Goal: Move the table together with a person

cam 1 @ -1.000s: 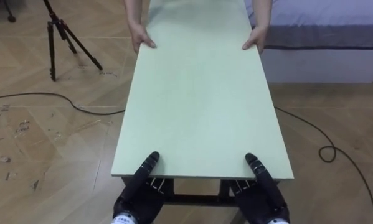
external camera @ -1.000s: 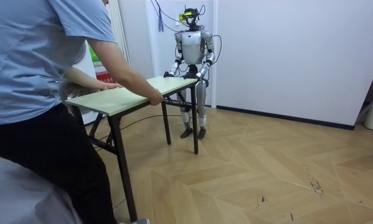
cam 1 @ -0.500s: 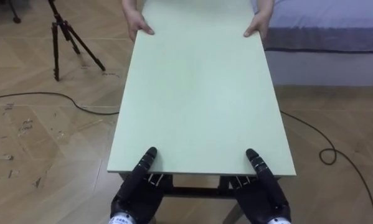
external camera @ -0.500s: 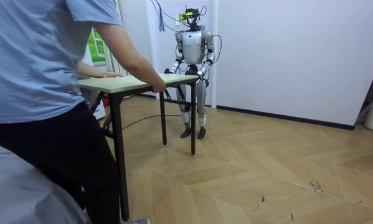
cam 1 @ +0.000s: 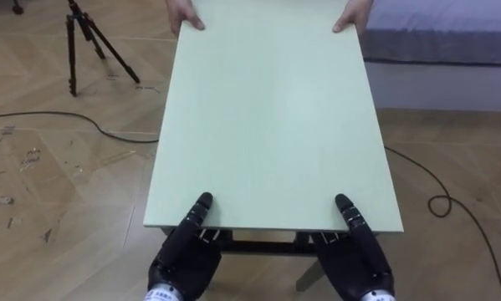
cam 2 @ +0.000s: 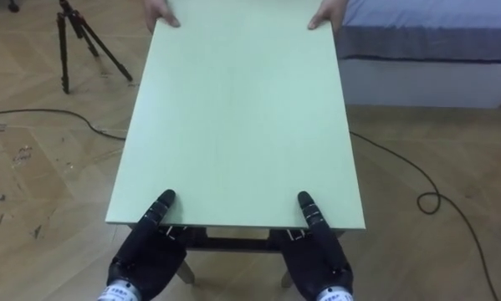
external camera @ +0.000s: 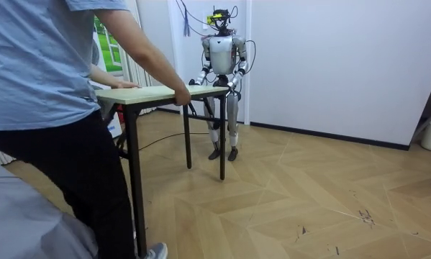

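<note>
Table (cam 1: pixel 271 117) has levelled out, left robot hand (cam 1: pixel 183 252) and right robot hand (cam 1: pixel 359 255) clamped on its near edge

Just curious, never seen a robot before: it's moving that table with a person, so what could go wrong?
The left hand and right hand reach the table only at its near edge, so it might slip. The bed and tripod flank the far end and could get bumped.
</note>
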`<state>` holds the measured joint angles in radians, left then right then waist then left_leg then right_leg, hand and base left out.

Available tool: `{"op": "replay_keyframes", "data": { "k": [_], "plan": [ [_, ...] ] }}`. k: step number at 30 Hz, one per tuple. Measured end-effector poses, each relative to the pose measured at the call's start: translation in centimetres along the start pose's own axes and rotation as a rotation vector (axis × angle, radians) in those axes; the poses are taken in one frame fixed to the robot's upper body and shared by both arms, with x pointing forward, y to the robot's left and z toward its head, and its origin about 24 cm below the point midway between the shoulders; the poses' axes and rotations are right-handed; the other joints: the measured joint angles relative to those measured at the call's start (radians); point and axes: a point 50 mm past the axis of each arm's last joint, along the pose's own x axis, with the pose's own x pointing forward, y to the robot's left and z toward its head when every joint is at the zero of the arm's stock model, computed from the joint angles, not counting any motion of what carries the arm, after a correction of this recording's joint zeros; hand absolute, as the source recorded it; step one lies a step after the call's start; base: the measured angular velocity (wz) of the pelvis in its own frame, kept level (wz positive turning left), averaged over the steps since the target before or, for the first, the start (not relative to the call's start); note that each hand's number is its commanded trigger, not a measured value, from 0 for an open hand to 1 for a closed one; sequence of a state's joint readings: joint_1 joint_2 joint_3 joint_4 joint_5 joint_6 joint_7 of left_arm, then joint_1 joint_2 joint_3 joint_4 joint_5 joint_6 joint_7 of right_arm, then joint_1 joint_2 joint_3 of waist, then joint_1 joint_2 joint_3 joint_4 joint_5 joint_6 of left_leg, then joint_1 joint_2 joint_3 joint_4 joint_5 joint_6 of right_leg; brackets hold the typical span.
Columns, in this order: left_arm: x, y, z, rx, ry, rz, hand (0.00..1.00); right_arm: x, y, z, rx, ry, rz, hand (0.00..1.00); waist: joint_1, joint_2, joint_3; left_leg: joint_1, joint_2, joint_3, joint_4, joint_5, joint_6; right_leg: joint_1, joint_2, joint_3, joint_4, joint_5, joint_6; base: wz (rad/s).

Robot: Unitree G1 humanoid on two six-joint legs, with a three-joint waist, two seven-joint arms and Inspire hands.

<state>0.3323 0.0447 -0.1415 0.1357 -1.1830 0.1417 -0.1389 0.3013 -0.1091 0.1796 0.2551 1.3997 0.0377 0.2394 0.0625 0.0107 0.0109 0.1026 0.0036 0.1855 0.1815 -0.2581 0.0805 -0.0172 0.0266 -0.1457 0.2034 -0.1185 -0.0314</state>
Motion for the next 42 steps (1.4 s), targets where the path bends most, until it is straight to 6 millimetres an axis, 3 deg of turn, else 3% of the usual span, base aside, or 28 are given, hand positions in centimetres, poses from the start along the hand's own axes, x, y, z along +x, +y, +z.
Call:
{"op": "replay_keyframes", "data": {
  "k": [9,15,17,22,23,25,26,27,28,29,30,32,36,38,42],
  "plan": [
    [0.0,0.0,0.2,0.002,-0.02,-0.002,1.0,0.0,0.2,-0.5,0.012,0.001,0.011,1.0,-0.001,-0.006,0.0033,-0.009,0.0,-0.002,0.005,0.0,0.0,-0.004,0.0,-0.003,-0.001,0.0,0.0,0.0],
    [-0.3,0.1,0.1,0.02,-0.018,-0.004,1.0,-0.6,0.0,-0.7,0.023,-0.007,0.012,1.0,0.003,-0.007,0.0034,-0.074,0.002,-0.036,0.105,-0.008,-0.013,-0.024,-0.006,-0.024,0.008,-0.004,-0.005,0.06],
    [-0.7,0.4,-0.2,0.013,-0.014,-0.003,1.0,-1.0,-0.3,-0.7,0.02,-0.004,0.011,1.0,0.01,-0.001,0.0076,-0.118,0.018,-0.042,0.202,-0.029,-0.047,-0.026,0.0,-0.032,0.02,-0.009,-0.013,0.0],
    [-1.2,0.7,-0.7,-0.006,0.001,0.002,1.0,-1.6,-0.6,-0.6,0.012,-0.004,0.024,1.0,0.025,0.013,0.0128,-0.226,0.039,-0.084,0.386,-0.041,-0.071,-0.045,0.02,-0.034,0.028,-0.023,-0.04,-0.02],
    [-1.3,0.8,-0.7,-0.012,0.002,0.0,1.0,-1.6,-0.7,-0.6,0.003,-0.002,0.028,1.0,0.026,0.02,0.012,-0.247,0.045,-0.11,0.407,-0.049,-0.093,-0.058,0.029,-0.039,0.03,-0.024,-0.05,0.07],
    [-1.3,0.8,-0.8,-0.016,0.004,-0.001,1.0,-1.6,-0.6,-0.5,-0.008,-0.003,0.035,1.0,0.022,0.024,0.0121,-0.263,0.056,-0.111,0.423,-0.062,-0.139,-0.086,0.031,-0.064,0.031,-0.026,-0.069,0.1],
    [-1.3,0.8,-1.0,-0.021,0.008,-0.003,1.0,-1.6,-0.6,-0.3,-0.017,-0.01,0.038,1.0,0.019,0.034,0.0155,-0.278,0.083,-0.1,0.514,-0.067,-0.143,-0.092,0.035,-0.088,0.045,-0.025,-0.079,0.0],
    [-1.4,0.8,-1.1,-0.026,0.01,0.0,1.0,-1.6,-0.6,-0.2,-0.023,-0.01,0.037,1.0,0.022,0.043,0.0138,-0.275,0.1,-0.091,0.575,-0.067,-0.143,-0.092,0.037,-0.11,0.055,-0.029,-0.084,-0.19],
    [-1.6,1.0,-1.5,-0.049,0.011,0.009,1.0,-1.6,-0.5,-0.1,-0.029,-0.01,0.035,1.0,0.019,0.066,0.0038,-0.242,0.13,-0.088,0.649,-0.066,-0.145,-0.095,0.05,-0.146,0.062,-0.03,-0.09,-0.09],
    [-1.6,0.9,-1.5,-0.06,0.008,0.008,1.0,-1.4,-0.4,0.0,-0.04,-0.009,0.042,1.0,0.0,0.08,-0.0002,-0.185,0.146,-0.097,0.64,-0.065,-0.147,-0.105,0.054,-0.176,0.078,-0.029,-0.095,0.11],
    [-1.5,0.9,-1.4,-0.059,0.005,0.005,1.0,-1.2,-0.2,0.0,-0.042,-0.009,0.049,1.0,-0.011,0.084,0.0033,-0.156,0.148,-0.107,0.612,-0.065,-0.147,-0.113,0.052,-0.188,0.09,-0.028,-0.097,0.4],
    [-1.1,0.6,-1.0,-0.047,-0.006,-0.011,1.0,-0.9,0.1,0.0,-0.044,-0.013,0.063,1.0,-0.037,0.073,0.0107,-0.05,0.145,-0.104,0.402,-0.105,-0.168,-0.172,0.031,-0.207,0.148,-0.024,-0.099,0.44],
    [-0.1,-0.3,-0.4,-0.009,-0.013,-0.04,1.0,-0.3,0.6,0.3,-0.03,-0.032,0.082,1.0,-0.054,0.069,0.0142,-0.023,0.137,-0.093,0.212,-0.16,-0.15,-0.253,0.008,-0.238,0.158,0.022,-0.102,0.2],
    [0.3,-0.7,-0.1,0.005,-0.016,-0.046,1.0,-0.1,0.8,0.3,-0.008,-0.041,0.088,1.0,-0.052,0.064,0.0152,-0.038,0.112,-0.093,0.161,-0.173,-0.125,-0.296,-0.012,-0.234,0.157,0.064,-0.102,-0.02],
    [0.4,-0.5,-0.1,0.004,-0.014,-0.016,1.0,-0.2,0.5,-0.1,0.0,-0.024,0.08,1.0,-0.052,0.054,0.0143,-0.061,0.054,-0.08,0.165,-0.147,-0.076,-0.305,-0.05,-0.207,0.131,0.115,-0.092,-0.12]
  ]
}}
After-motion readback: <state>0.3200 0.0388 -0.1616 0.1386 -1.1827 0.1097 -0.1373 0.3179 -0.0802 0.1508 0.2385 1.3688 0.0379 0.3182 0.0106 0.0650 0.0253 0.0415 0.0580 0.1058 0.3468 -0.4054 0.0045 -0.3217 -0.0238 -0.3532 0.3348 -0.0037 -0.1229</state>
